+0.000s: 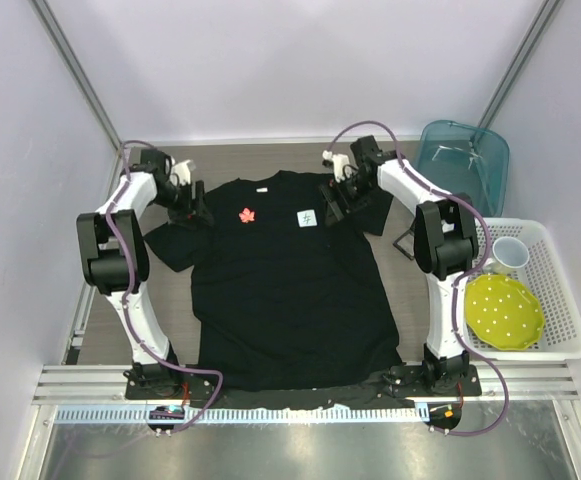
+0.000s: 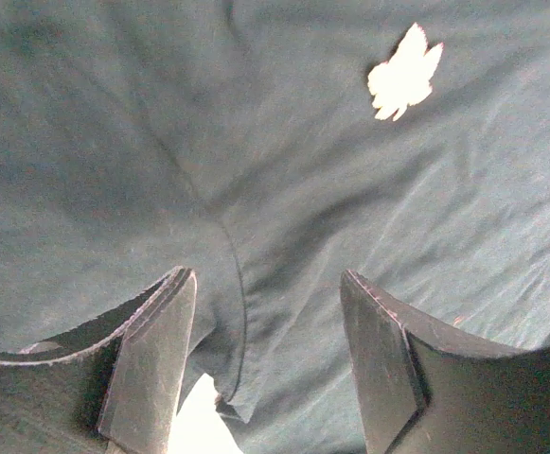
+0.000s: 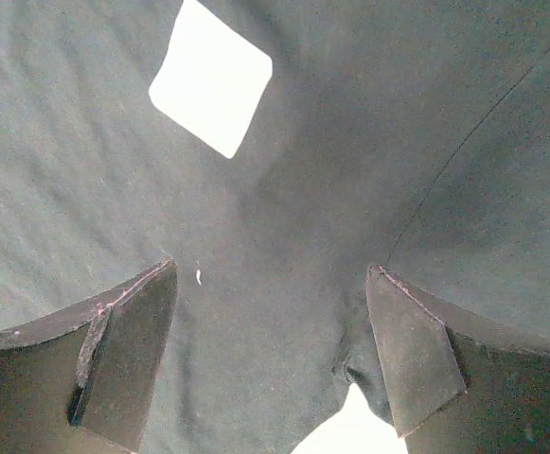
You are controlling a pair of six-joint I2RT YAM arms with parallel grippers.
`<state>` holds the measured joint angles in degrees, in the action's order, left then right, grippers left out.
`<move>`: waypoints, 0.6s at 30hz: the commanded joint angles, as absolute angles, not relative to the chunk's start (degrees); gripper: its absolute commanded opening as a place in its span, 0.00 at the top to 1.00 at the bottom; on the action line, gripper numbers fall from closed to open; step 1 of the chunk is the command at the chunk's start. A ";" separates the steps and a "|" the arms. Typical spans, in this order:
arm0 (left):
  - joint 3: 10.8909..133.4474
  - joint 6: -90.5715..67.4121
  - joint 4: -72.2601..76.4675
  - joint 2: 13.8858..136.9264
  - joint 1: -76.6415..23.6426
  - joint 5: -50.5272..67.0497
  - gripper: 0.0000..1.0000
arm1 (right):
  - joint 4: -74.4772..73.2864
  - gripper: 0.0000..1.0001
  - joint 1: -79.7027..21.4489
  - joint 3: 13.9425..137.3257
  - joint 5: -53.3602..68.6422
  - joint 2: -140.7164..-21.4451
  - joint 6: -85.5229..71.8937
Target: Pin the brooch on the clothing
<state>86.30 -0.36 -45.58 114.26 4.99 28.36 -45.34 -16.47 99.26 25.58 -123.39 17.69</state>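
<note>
Now, leaf-shaped brooch [image 1: 246,215] sits on creased black clothing [image 1: 290,300].

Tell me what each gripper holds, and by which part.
Nothing. The left gripper and right gripper both stand open over the shirt; the brooch sits on its chest, untouched.

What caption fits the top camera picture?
A red leaf brooch sits on the black T-shirt, with the left gripper and right gripper by its sleeves.
</note>
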 commanded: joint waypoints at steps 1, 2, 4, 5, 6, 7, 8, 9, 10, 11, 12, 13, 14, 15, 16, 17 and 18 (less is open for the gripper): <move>92.63 -7.09 -40.71 110.13 4.83 30.76 0.34 | -40.90 0.14 -16.79 108.79 26.19 -122.43 11.97; 92.72 -12.25 -37.13 110.30 4.83 31.20 0.34 | -39.65 0.13 -16.79 109.68 26.54 -123.04 7.52; 91.59 -17.29 -32.10 110.65 4.66 32.34 0.37 | -35.44 0.11 -16.87 111.00 29.00 -123.75 2.58; 91.32 -22.27 -27.73 110.83 4.48 31.91 0.38 | -33.33 0.11 -16.96 111.01 28.31 -124.27 -3.98; 91.41 -24.41 -26.03 112.05 4.22 31.38 0.40 | -30.35 0.11 -16.96 111.18 27.95 -124.89 -6.91; 92.02 -26.35 -24.97 112.84 3.70 30.94 0.42 | -29.37 0.11 -16.96 111.53 28.47 -125.41 -8.94; 92.63 -30.37 -23.48 113.72 3.43 30.42 0.43 | -28.31 0.11 -17.05 111.79 28.56 -126.64 -10.79; 93.59 -32.15 -22.77 115.47 3.08 29.63 0.46 | -26.04 0.11 -17.14 111.97 28.30 -127.17 -15.07; 94.04 -34.17 -21.89 116.27 2.82 28.75 0.47 | -24.80 0.12 -17.14 112.23 28.30 -127.70 -16.68; 94.48 -37.06 -20.49 117.15 2.12 26.74 0.50 | -23.48 0.14 -17.23 112.32 28.30 -128.31 -18.44; 95.09 -38.48 -19.78 117.85 1.76 25.41 0.51 | -20.68 0.14 -17.31 112.24 27.95 -129.19 -20.72; 96.05 -39.28 -19.51 119.34 1.15 23.92 0.52 | -19.18 0.16 -17.40 112.15 27.78 -129.81 -21.79; 96.50 -39.81 -18.90 119.88 0.53 20.69 0.53 | -17.77 0.18 -17.58 112.15 27.43 -130.25 -22.67; 96.85 -40.95 -18.55 120.32 0.53 19.26 0.55 | -15.23 0.19 -17.58 112.24 27.25 -131.21 -24.15; 97.12 -41.30 -18.28 121.11 -1.47 17.86 0.56 | -14.25 0.22 -17.75 112.50 27.07 -131.83 -24.78; 97.12 -41.74 -17.93 121.46 -2.45 16.71 0.60 | -13.54 0.24 -17.84 112.85 26.72 -132.44 -25.22; 97.03 -42.44 -17.67 121.99 -2.81 15.22 0.62 | -13.19 0.27 -17.93 113.90 26.28 -133.23 -25.75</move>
